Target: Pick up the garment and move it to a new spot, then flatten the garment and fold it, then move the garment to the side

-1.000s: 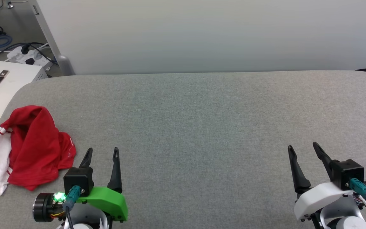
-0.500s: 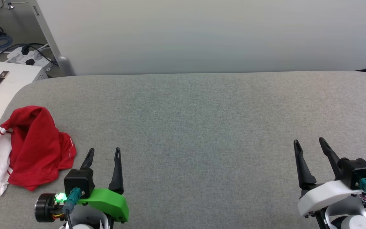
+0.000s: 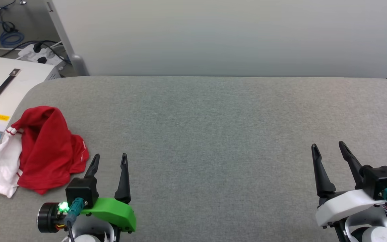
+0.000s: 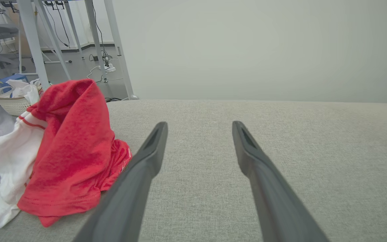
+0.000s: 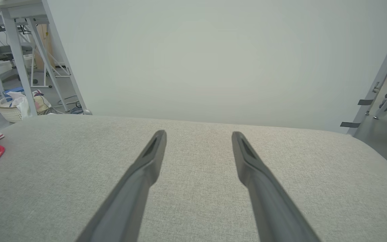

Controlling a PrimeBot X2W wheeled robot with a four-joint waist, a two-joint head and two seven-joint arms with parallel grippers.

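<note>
Head camera has turned slightly left: the white box (image 3: 8, 84) and everything else sit further right in frame, so the red jersey T-shirt (image 3: 45, 148) itself has not moved. It lies in a crumpled heap at the left edge of the grey padded table (image 3: 213, 127). The left gripper (image 3: 109, 156) is just beside it, fingers spread, empty. The right gripper (image 3: 328, 145), well apart, has edged forward, also spread and empty. Judgement: pickup not begun; left arm best placed. The left wrist view adds the heap's height and a floor basket (image 4: 12, 105) behind it.
</note>
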